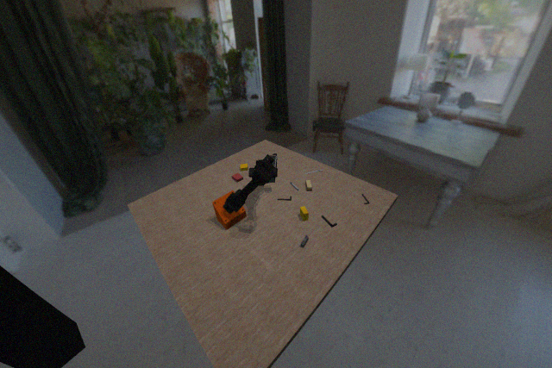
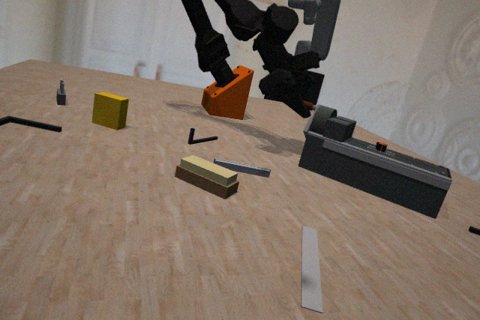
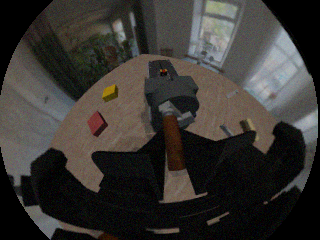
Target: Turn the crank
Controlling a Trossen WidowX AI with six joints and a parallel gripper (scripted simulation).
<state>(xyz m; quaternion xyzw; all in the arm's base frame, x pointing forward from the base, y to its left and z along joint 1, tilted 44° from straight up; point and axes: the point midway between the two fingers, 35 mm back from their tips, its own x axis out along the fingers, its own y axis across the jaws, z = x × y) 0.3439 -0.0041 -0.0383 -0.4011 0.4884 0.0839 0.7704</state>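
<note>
Claw (image 2: 306, 109) (image 3: 168, 130) pinches the crank's brown handle (image 3: 173, 142) at the near end of the grey machine (image 2: 372, 173) (image 3: 172, 92). Farther along its top sits the slide's pointer (image 2: 381, 146) (image 3: 163, 72); its level is unclear. Yellow (image 3: 110, 93) and red blocks (image 3: 97, 123) lie to one side.

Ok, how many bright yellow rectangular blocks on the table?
2. One yellow block beside the flat red block; another yellow block between two black L-shaped keys. The arm could hide more.
</note>
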